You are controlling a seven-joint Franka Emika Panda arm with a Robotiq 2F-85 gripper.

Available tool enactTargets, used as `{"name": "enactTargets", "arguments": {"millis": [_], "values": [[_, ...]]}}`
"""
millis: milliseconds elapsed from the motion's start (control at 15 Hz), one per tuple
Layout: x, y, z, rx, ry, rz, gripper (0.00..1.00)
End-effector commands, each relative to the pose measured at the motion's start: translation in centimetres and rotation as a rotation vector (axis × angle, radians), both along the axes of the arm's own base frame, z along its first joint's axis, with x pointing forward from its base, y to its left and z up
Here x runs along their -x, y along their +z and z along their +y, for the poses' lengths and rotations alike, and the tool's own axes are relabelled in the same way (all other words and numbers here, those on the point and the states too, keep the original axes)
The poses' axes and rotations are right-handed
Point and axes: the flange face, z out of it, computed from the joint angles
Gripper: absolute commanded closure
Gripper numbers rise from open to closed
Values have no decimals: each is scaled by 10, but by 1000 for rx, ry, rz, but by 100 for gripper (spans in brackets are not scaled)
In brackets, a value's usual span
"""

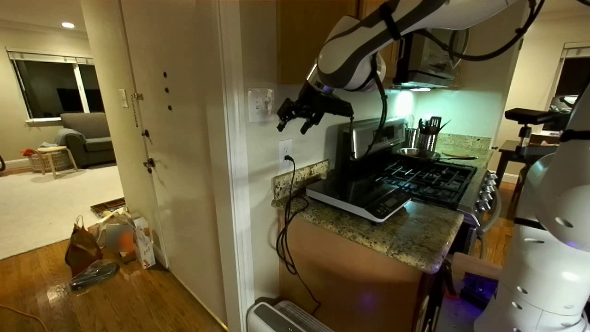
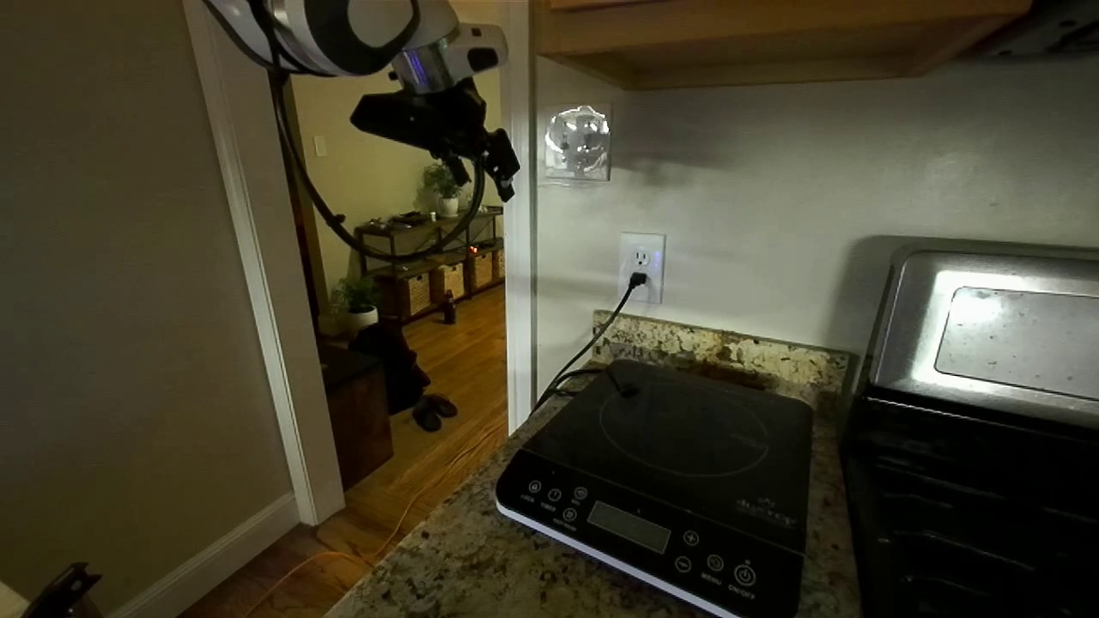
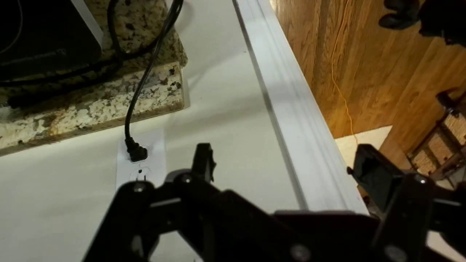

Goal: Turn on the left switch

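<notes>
The pale switch plate (image 1: 261, 105) is on the wall beside the white door trim; it also shows in an exterior view (image 2: 578, 163), with strong glare. The left switch (image 2: 561, 144) is hard to make out in that glare. The plate does not show in the wrist view. My gripper (image 1: 292, 128) is open and empty, fingers pointing down. It appears near the plate's lower right in one exterior view and left of the plate in the other. In the wrist view the spread fingers (image 3: 284, 156) have only wall and trim between them.
An outlet plate (image 2: 652, 249) with a plugged-in black cord (image 3: 145, 76) is below the switch plate. An induction cooktop (image 2: 678, 438) lies on the granite counter (image 1: 378, 230). A wooden cabinet (image 2: 773, 60) hangs above. The door trim (image 3: 291, 98) borders the wall.
</notes>
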Motion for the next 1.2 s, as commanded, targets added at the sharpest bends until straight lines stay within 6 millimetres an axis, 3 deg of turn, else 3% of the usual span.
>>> {"name": "enactTargets", "arguments": {"millis": [0,800,1000,1133], "values": [[7,7,-8,-108,-155,-48,0],[14,6,-12,-521,-542,-249,0],[16,20,-7,-499,-462,-299,0],[8,13,-7,-494,-476,-270,0]]}}
